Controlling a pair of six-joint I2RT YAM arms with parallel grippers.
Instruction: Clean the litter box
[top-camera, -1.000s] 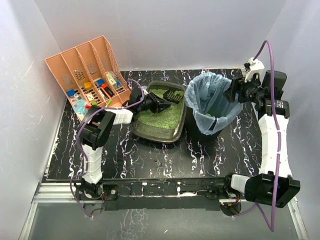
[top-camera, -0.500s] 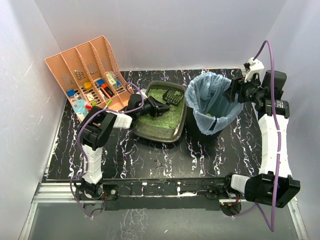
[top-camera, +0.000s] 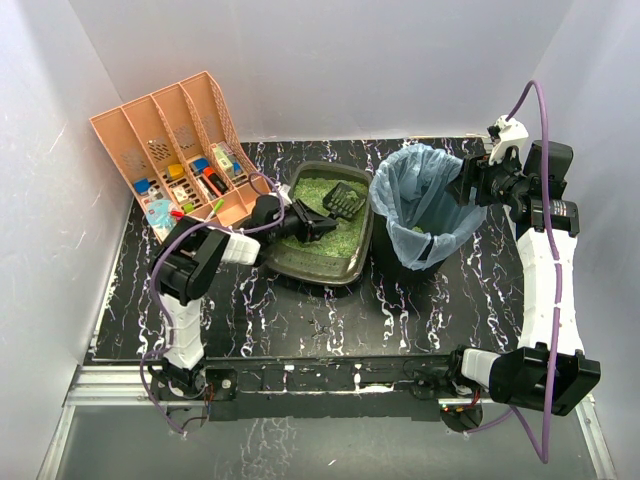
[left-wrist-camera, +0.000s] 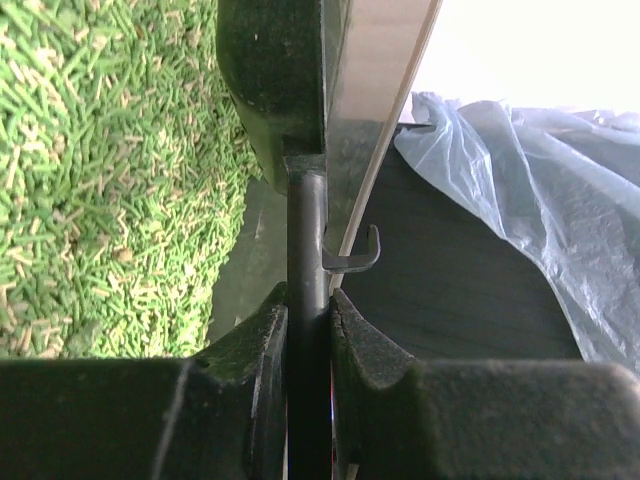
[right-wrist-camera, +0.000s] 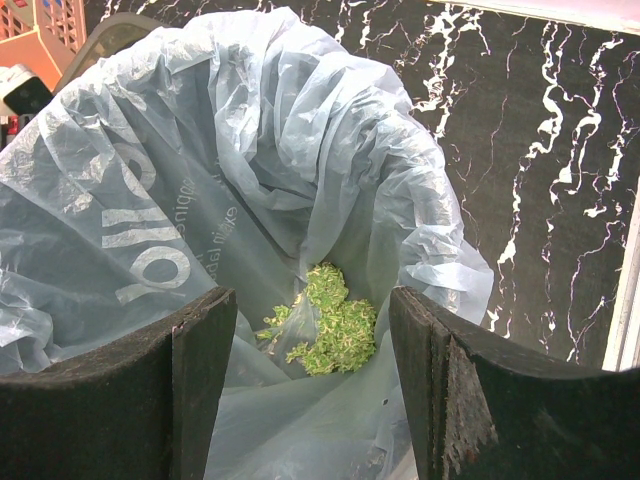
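Note:
The litter box (top-camera: 300, 268) is a dark tray of green litter (top-camera: 335, 235) in the middle of the table. My left gripper (top-camera: 303, 221) reaches over it from the left, shut on the black handle of a scoop (top-camera: 345, 201) whose head rests at the tray's far right. In the left wrist view the handle (left-wrist-camera: 307, 250) runs up between the shut fingers of my left gripper (left-wrist-camera: 308, 330) to the scoop head (left-wrist-camera: 275, 80), with litter (left-wrist-camera: 110, 170) on the left. My right gripper (top-camera: 465, 183) hovers at the bin's right rim. It (right-wrist-camera: 312, 300) stands open over the bag.
A black bin with a pale blue bag (top-camera: 425, 205) stands right of the tray, with a clump of green litter (right-wrist-camera: 335, 320) at the bag's bottom. A peach slotted organiser (top-camera: 175, 155) of small items stands at the back left. White walls enclose the table.
My left gripper has drawn back toward the front with the scoop, whose head has turned and settled at the tray's far right. The right arm has not moved.

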